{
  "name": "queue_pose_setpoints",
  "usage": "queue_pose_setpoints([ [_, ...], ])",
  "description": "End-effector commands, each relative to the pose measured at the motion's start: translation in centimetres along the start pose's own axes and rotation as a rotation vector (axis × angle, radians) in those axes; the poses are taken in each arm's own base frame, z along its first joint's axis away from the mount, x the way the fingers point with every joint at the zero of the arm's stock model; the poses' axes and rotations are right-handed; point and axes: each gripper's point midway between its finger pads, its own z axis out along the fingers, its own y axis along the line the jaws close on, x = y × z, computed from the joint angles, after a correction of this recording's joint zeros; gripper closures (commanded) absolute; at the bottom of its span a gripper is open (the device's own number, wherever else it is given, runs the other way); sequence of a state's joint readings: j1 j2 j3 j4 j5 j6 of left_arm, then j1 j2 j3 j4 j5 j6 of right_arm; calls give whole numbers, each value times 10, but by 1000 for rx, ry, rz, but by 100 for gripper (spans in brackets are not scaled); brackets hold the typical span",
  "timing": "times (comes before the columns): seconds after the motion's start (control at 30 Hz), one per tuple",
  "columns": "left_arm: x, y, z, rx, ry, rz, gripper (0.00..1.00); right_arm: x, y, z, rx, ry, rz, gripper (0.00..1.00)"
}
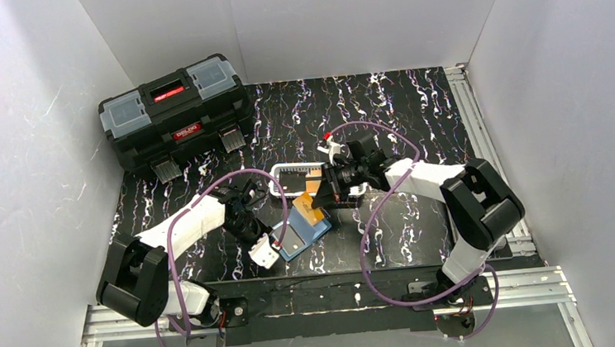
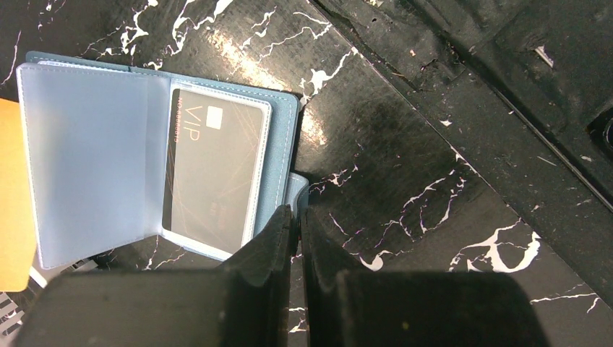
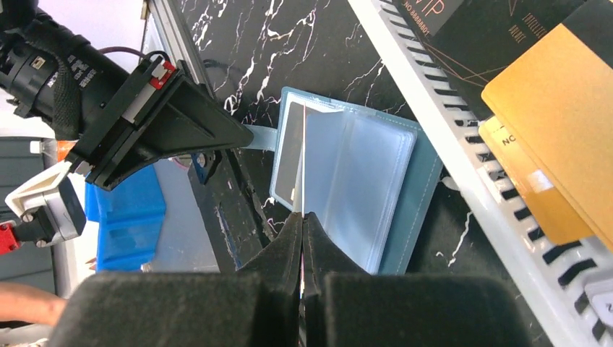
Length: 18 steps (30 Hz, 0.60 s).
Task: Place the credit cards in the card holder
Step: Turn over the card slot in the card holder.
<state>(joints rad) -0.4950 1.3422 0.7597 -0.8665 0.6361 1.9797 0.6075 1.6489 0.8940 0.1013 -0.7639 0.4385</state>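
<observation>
Both jaws are closed. The left gripper [image 2: 296,217] pinches the snap tab [image 2: 297,189] of the card holder [image 2: 283,137]. The right gripper [image 3: 303,220] nips a thin leaf [image 3: 303,159] seen edge-on, an orange card, held upright.

- **Table** [image 2: 434,166]: black, marble-patterned, hard and glossy.
- **White mesh basket** [image 3: 463,173]: rigid slotted plastic, just beside the holder.
- **Holder:** lies open on the table between the arms. The stitched teal cover is soft and the frosted sleeves are limp. It is judged light and prone to sliding, so anchor it at the tab.
- **Black card** [image 2: 209,173]: already sleeved.
- **Orange card** [image 3: 564,94]: held over the holder, with others in the basket. It looks stiff, slick and thin, best taken by an overhanging edge.
</observation>
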Motion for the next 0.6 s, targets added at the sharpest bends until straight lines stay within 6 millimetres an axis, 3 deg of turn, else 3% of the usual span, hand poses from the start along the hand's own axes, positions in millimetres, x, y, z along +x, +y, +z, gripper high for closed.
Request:
queue_pose_setpoints([
  [0.0, -10, -3, 1, -4, -39, 2, 100, 0, 6, 10, -36, 57, -10, 99],
  [0.57, -10, -2, 1, -9, -38, -1, 100, 17, 15, 30, -79, 150, -39, 99],
])
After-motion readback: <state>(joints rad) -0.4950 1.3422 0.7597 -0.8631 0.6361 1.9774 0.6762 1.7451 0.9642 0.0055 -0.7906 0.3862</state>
